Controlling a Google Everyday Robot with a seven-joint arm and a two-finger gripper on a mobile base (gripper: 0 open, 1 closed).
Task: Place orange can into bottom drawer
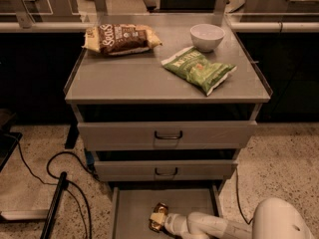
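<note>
The bottom drawer is pulled open at the foot of the grey cabinet, its flat grey floor showing. The orange can lies inside it toward the front middle, looking orange-brown and shiny. My gripper reaches in from the lower right on a white arm and is right at the can, inside the drawer. A tan finger shows across the can.
On the cabinet top lie a brown snack bag, a green chip bag and a white bowl. The two upper drawers are closed. Black cables trail on the speckled floor at left.
</note>
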